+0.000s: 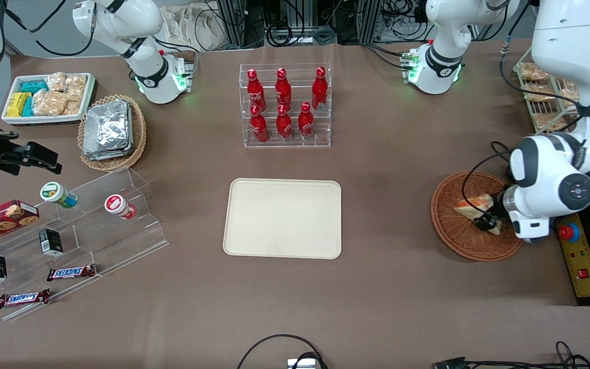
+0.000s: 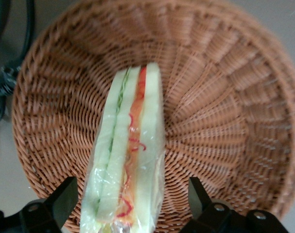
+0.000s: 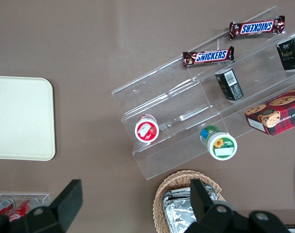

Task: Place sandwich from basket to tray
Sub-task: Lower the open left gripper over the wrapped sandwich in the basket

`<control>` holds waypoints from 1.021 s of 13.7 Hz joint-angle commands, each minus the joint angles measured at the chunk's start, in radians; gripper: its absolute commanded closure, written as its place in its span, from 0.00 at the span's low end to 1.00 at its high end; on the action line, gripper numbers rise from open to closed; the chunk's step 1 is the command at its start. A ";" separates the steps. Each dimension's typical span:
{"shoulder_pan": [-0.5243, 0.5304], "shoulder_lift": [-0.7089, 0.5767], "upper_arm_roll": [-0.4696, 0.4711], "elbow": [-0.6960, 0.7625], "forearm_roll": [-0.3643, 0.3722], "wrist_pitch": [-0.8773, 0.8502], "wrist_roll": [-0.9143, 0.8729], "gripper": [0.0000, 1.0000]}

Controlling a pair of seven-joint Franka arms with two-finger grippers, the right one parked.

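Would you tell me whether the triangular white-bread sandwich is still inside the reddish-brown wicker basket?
Yes: the sandwich lies in the basket, between the open claw's fingers, not gripped.

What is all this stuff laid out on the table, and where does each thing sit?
sandwich: one, white bread with orange and green filling, in the basket
basket: one, reddish-brown wicker, toward the working arm's end
tray: one, cream, mid-table
bottles: six, red, in a clear rack farther from the front camera than the tray
foil packets: a silver stack in a tan wicker basket, toward the parked arm's end
snack bin: one, white, beside the foil packets
Snickers bars: two, brown, by the clear stepped stand
cookie box: one, red, by that stand
gripper: one, black fingers open on either side of the sandwich, above the basket
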 commanded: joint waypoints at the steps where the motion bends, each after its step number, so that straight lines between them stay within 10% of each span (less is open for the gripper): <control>1: 0.000 -0.014 0.002 -0.039 0.007 0.022 -0.016 0.00; 4: 0.000 0.013 0.002 -0.025 0.007 0.023 -0.018 0.05; 6: 0.000 0.020 0.002 -0.011 0.007 0.022 -0.019 0.87; 7: -0.002 0.020 0.001 -0.010 0.007 0.022 -0.019 1.00; 14: -0.014 0.006 0.002 0.062 0.010 -0.039 -0.007 1.00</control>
